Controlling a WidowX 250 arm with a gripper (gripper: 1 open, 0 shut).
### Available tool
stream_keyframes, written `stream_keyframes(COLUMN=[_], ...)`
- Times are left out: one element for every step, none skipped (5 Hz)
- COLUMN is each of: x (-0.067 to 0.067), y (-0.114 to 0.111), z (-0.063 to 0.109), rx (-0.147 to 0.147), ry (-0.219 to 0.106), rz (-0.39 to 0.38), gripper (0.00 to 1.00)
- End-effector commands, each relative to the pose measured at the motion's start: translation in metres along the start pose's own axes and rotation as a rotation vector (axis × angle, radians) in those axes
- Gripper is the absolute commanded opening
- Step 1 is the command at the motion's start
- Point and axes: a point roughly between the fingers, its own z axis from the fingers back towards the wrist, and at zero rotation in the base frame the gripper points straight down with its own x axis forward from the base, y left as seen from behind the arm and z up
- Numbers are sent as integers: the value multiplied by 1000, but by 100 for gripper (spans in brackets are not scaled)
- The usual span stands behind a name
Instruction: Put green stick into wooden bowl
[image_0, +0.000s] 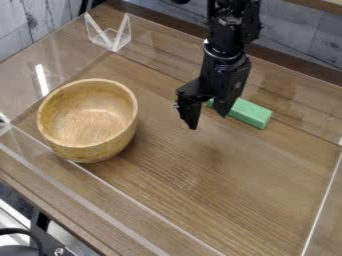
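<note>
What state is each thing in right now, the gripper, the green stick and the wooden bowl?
gripper: open, pointing down, at the green stick's left end, holding nothing.
green stick: lying flat on the table, partly hidden behind the gripper, not gripped.
wooden bowl: upright, empty, left of the gripper.

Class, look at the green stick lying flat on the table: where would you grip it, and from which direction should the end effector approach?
Probably from straight above, pinching the green stick across its narrow width near the middle. It lies flat, so only its long side edges offer grip. The open end effector already points down beside it.
</note>
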Motion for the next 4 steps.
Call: stream_keyframes(x=[-3,-4,-5,-6], y=[11,14,18,21], z=[9,9,8,8], rx=[48,58,67,78], ry=[18,15,12,8], rz=[-38,-58,-72,-89], gripper=[100,100,100,100])
